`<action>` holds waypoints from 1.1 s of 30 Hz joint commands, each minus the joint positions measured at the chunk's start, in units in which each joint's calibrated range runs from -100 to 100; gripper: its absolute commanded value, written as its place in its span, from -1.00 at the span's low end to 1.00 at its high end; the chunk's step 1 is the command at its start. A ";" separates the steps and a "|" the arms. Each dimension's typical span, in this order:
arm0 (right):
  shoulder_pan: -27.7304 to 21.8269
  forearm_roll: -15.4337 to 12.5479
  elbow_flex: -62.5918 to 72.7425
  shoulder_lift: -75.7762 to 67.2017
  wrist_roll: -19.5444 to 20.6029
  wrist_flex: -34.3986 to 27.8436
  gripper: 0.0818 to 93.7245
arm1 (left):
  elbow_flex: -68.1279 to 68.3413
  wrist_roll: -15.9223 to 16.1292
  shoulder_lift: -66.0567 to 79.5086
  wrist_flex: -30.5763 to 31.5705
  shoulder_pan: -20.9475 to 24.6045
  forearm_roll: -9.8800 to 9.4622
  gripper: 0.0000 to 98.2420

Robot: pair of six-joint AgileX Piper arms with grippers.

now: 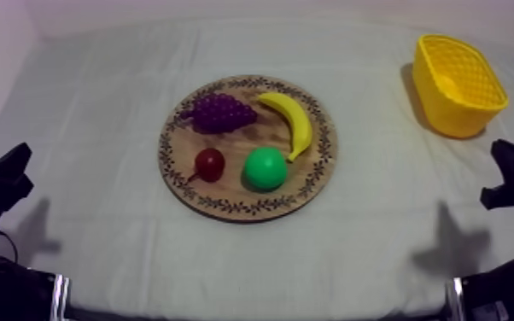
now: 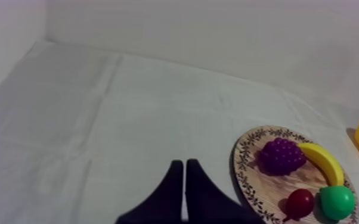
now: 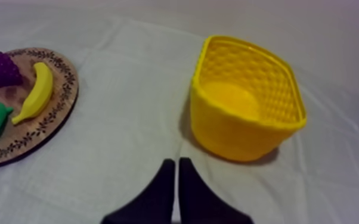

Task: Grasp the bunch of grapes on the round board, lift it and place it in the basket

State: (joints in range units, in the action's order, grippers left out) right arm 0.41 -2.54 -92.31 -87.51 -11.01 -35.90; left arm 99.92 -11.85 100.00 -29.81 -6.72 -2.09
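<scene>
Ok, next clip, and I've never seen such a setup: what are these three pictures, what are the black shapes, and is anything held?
This is a two-armed robot at a cloth-covered table. One picture looks down from above; the other two are taken from the robot's wrists. The black wedges in those are the left gripper and the right gripper, both shut, holding nothing. On the table lies a wooden board carrying a bunch of grapes, a banana, a round green fruit and a small red fruit. A yellow basket stands apart, on the right gripper's side.
</scene>
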 commanded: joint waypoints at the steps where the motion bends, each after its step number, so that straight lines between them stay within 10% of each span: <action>1: 0.29 0.00 3.82 3.80 -0.62 -0.21 -1.00 | -0.03 0.01 0.00 -0.01 0.03 0.02 -1.00; 33: 14.44 1.12 72.14 67.24 -8.58 -18.16 -0.99 | -0.03 0.01 0.00 -0.01 0.03 0.02 -1.00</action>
State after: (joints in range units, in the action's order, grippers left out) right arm 14.37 -1.26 -27.47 -25.54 -18.89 -53.28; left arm 99.92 -11.85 100.00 -29.81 -6.72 -2.09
